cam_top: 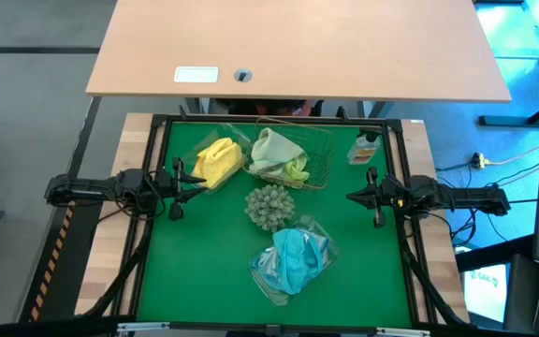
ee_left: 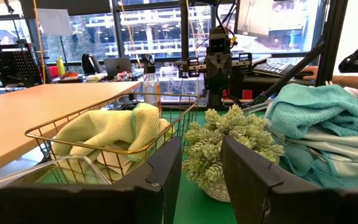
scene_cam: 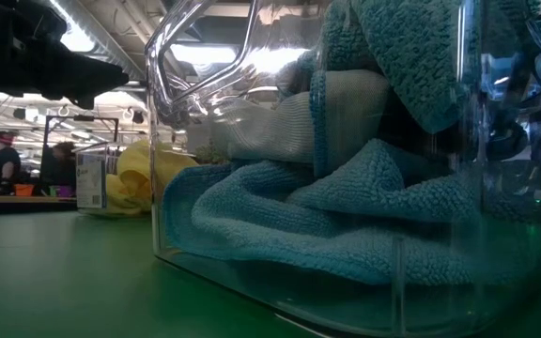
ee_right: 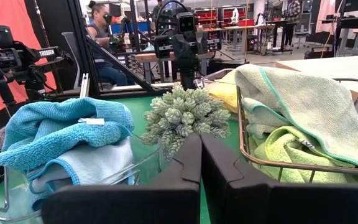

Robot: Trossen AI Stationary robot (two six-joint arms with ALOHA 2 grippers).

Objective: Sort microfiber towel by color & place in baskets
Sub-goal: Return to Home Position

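Left gripper hung at the mat's left side, fingers spread. Yellow towel lay in a clear tub, green towels in the wire basket, and blue towels in the nearer tub. Right gripper was at the right side, fingers pressed together.

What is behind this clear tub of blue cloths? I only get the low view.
Observer: A spiky grey-green ball, on the green mat just beyond it.
Operator: And that yellow heap further back?
Observer: Yellow towels in a second clear tub, next to a wire basket holding green towels.
Operator: Where are the arms?
Observer: At the mat's two sides: the left gripper has its fingers open, the right gripper has them shut, both empty.
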